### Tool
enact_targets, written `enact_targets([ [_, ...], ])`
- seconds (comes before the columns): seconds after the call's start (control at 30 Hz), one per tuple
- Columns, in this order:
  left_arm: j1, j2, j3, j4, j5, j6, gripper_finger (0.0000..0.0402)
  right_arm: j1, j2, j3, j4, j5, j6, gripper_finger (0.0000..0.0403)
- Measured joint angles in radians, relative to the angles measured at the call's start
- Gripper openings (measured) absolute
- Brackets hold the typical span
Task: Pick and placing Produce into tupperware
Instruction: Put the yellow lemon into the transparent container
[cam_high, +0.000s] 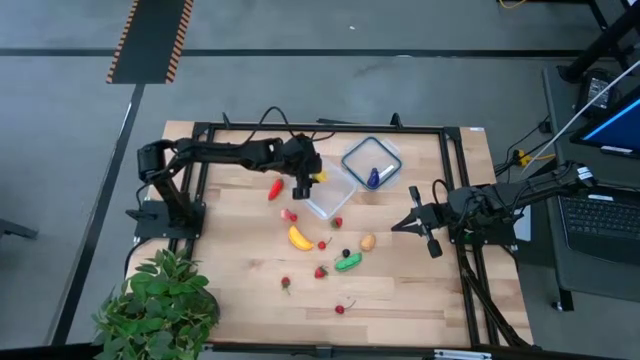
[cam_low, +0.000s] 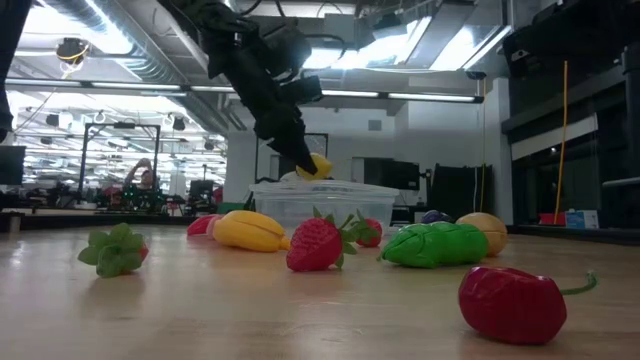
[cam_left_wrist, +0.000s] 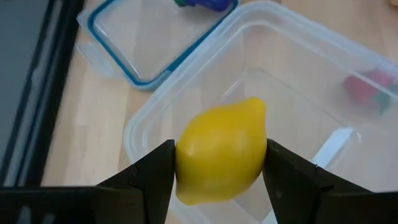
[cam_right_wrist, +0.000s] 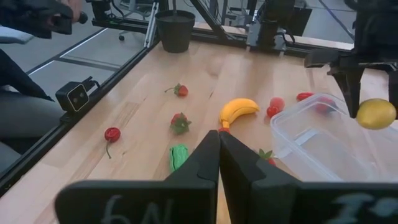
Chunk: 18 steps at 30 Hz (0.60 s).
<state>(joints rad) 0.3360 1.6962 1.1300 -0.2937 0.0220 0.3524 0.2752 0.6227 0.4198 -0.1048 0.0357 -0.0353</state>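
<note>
Seen level across the table, a red cherry (cam_low: 512, 302), a strawberry (cam_low: 316, 245), a green vegetable (cam_low: 433, 245) and a banana (cam_low: 249, 230) lie scattered on the wood in front of the tupperware (cam_low: 323, 202). The left gripper (cam_left_wrist: 219, 163) reaches in from above on a long outstretched arm, its fingers pinching a yellow lemon (cam_left_wrist: 221, 150) just over the empty tub's open mouth. The right gripper (cam_high: 403, 224) waits at the table's right edge, fingers pressed together, pointing toward the fruit.
</note>
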Motion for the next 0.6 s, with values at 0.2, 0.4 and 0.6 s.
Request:
enact_targets([
  [0.2,-0.004,0.029,0.068,-0.066,0.018,0.027,0.0203,0.000,0.000,0.000,0.004,0.024,-0.003,0.0014],
  [0.4,-0.003,0.157,0.227,-0.205,0.012,0.059,0.0203,0.000,0.000,0.000,0.005,0.063,0.000,0.0014],
  [0.6,0.004,0.263,0.354,-0.328,-0.031,0.077,0.0203,0.000,0.000,0.000,0.004,0.061,0.001,0.0014],
])
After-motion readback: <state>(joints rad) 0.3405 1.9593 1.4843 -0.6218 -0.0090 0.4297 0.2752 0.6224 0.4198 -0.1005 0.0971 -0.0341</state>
